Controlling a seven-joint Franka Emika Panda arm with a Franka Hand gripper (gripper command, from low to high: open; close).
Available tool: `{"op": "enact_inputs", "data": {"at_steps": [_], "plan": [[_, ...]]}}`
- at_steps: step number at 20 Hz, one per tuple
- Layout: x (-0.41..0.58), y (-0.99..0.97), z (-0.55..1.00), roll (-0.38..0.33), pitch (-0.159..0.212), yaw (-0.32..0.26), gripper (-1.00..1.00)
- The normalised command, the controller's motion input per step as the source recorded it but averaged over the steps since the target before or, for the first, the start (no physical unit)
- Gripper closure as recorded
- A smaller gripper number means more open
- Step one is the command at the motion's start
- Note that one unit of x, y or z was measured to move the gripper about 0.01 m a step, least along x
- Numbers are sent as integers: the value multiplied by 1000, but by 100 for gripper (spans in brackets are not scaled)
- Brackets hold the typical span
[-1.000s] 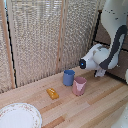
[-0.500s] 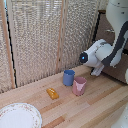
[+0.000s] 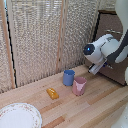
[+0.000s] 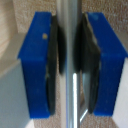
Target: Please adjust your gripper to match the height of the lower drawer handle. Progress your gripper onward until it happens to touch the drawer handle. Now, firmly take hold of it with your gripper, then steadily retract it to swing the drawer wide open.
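So you're looking at the gripper (image 4: 70, 65) sitting with its two blue pads (image 4: 36, 65) on either side of the drawer handle (image 4: 70, 30), and in the wrist view that silver bar is running right down the middle between them. The dark inner faces are looking pressed up against it, so I'm reading this as clamped on the handle, not just hovering around it.

Comparing with a second ago in the exterior view, the gripper's fingers are sitting slightly further toward that view's left, coming back with the drawer (image 3: 114, 35), the dark brown front at the right edge. Half a second ago the white arm was lower in that view, so the approach and the squeeze are finished and the pull is what's been happening.

What that's meaning for you: height matching and contact are looking done, and the grab too. The pull is already under way, and I can't tell from here how far the drawer has come.

The blue cup (image 3: 68, 77), pink cup (image 3: 79, 86) and yellow block (image 3: 52, 93) are sitting on the wooden table (image 3: 100, 110), well clear.
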Motion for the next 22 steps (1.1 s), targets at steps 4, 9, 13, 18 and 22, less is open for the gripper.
{"op": "enact_inputs", "data": {"at_steps": [4,9,13,18,22], "plan": [[272,806,-131,84,-33,42,100],[208,669,206,99,11,76,100],[128,714,401,99,50,59,100],[301,638,194,43,53,48,100],[143,13,-26,-3,5,30,-100]]}}
